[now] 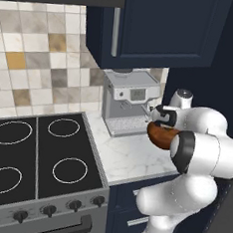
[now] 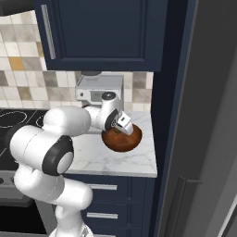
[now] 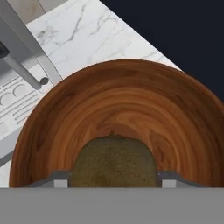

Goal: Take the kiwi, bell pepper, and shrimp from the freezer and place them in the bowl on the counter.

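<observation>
Hanging directly over the wooden bowl (image 3: pixel 131 109), the gripper (image 3: pixel 114 177) is seen with the kiwi (image 3: pixel 114 162) set between its two finger tips; the jaws stand apart at the fruit's width and appear closed on it. The bowl rests on the white marbled counter (image 2: pixel 106 159), near its right end, just beside the grey coffee machine (image 1: pixel 127 102). A black stovetop (image 1: pixel 35 156) lies to the left.

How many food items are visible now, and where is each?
1. The kiwi sits between the gripper fingers, directly over the bowl on the counter. Other food may be hidden; the bowl's near part is covered by the kiwi.
</observation>
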